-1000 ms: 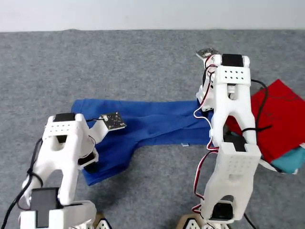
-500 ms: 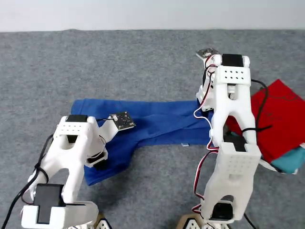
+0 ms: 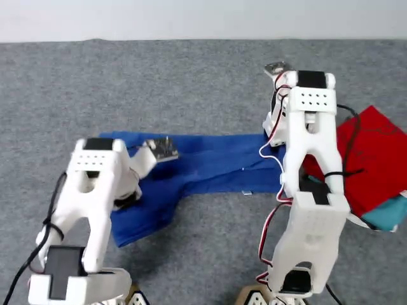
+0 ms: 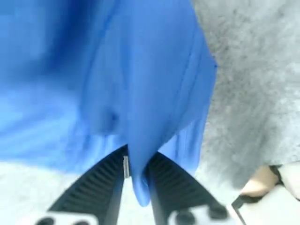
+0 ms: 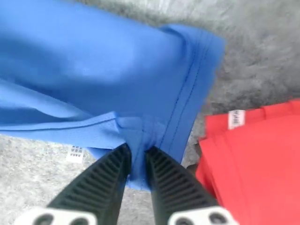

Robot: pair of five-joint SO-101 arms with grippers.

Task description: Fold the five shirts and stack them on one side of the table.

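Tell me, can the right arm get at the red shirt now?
Probably not yet: the right gripper is shut on the blue shirt, though the red shirt lies close beside it.

We see the left arm (image 3: 95,184) swung first toward the middle, then pushed farther out across the table (image 3: 191,82), we find its wrist now higher over the blue shirt (image 3: 210,162), the left gripper (image 4: 136,161), carried along open, now just clamped on a fold.

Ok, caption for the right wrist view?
Right tool shut on the blue shirt hem, red shirt lying beside it.
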